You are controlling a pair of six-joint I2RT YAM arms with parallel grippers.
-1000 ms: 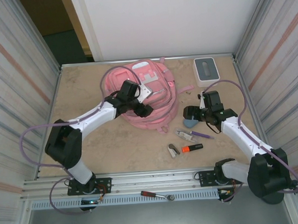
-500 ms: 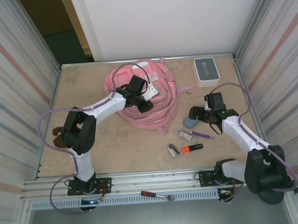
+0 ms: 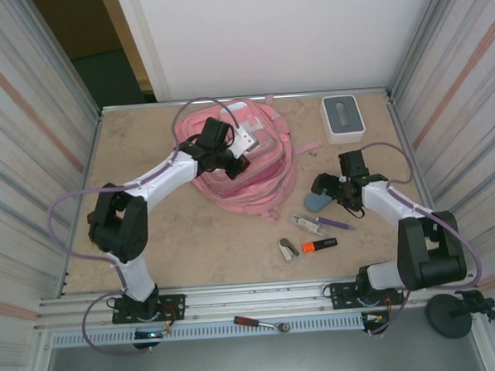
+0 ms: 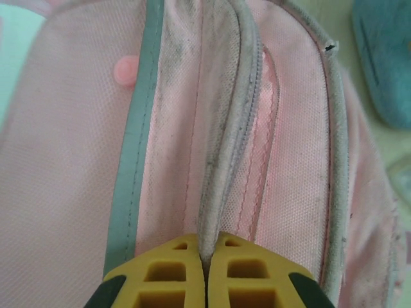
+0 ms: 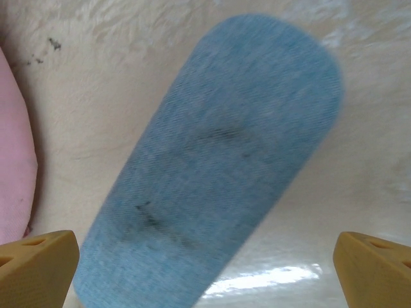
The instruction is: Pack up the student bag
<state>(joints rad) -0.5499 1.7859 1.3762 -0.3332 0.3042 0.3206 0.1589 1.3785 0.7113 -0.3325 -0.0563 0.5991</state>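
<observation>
The left gripper (image 4: 205, 249) pinches a zip-edge fold of the student bag (image 3: 259, 172) at the back centre of the table (image 3: 150, 232); the right gripper (image 5: 205, 263) hangs open over a blue pouch (image 5: 218, 160). Best lift slowly (the hold is on 1 thin seam) to avoid slipping.

- Bench (image 3: 221, 245): beige, marbled surface, matt across most of the frame centre; even lighting, no hard shadows.
- Rear wall (image 3: 281, 34): plain white panel, top centre.
- Side walls, left (image 3: 21, 147) and right (image 3: 467, 99): ribbed translucent sheeting with faint reddish diagonal stripes, in metal framing.
- Opening (image 3: 100, 73), upper left: dark, with a brown panel above.
- Aluminium rail (image 3: 237, 301) along the bench's near edge, lower frame; perforated strip (image 3: 263, 328) just below it.
</observation>
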